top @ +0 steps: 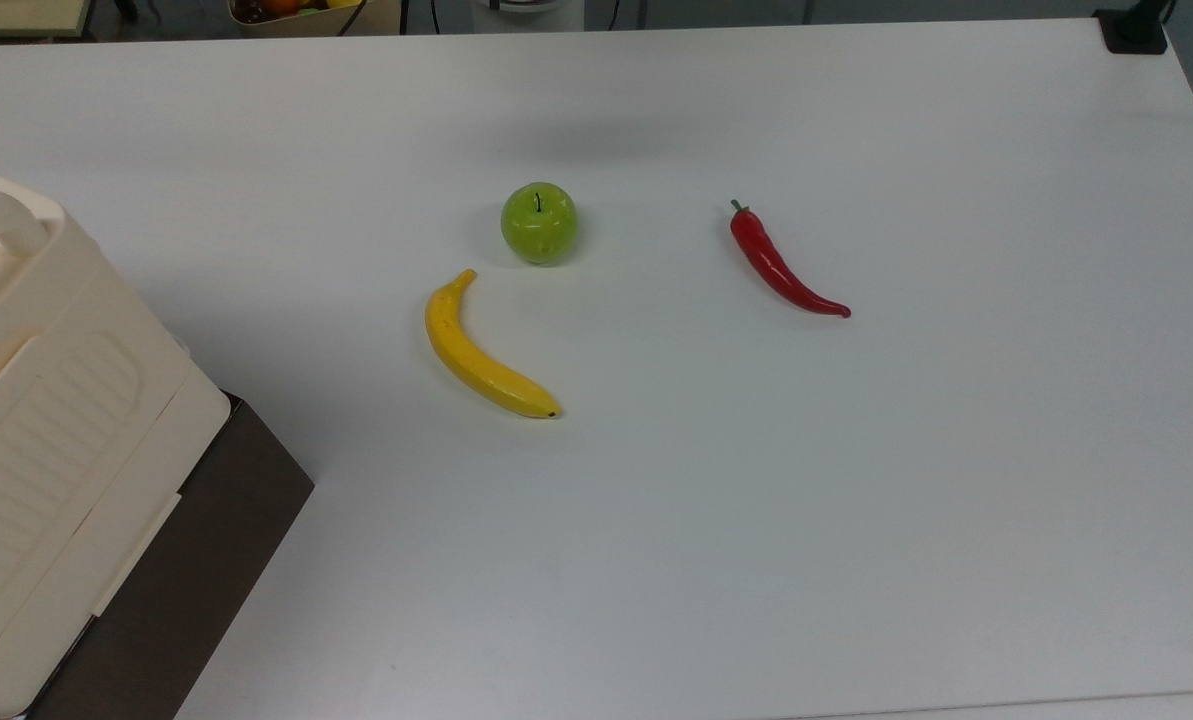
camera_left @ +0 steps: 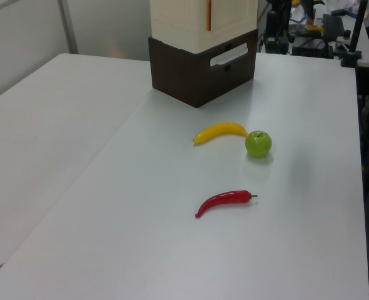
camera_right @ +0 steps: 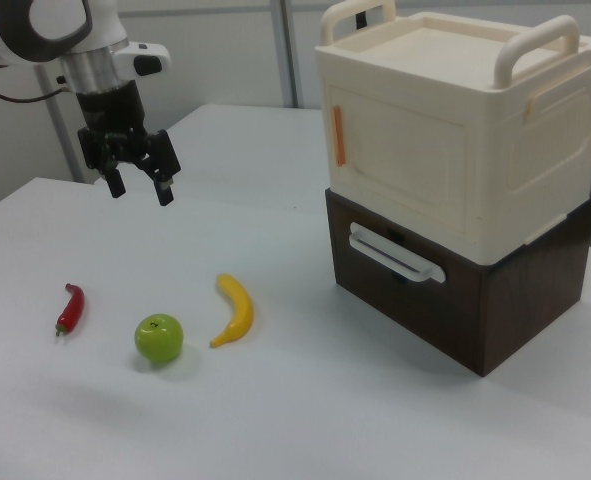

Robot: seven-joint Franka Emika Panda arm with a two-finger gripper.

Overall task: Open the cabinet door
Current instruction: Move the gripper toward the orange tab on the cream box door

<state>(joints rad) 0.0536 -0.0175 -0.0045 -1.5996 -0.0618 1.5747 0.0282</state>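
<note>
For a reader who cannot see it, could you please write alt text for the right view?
A cream cabinet with its door shut sits on a dark brown base on a white table. The robot's open gripper hangs above the table, behind a red chili, green apple and banana.

The white table (camera_right: 305, 420) carries a red chili (camera_right: 69, 307), green apple (camera_right: 159, 338) and banana (camera_right: 235, 310) away from the raised gripper (camera_right: 139, 188); the cabinet (camera_right: 455, 190) stands well apart from it.
</note>
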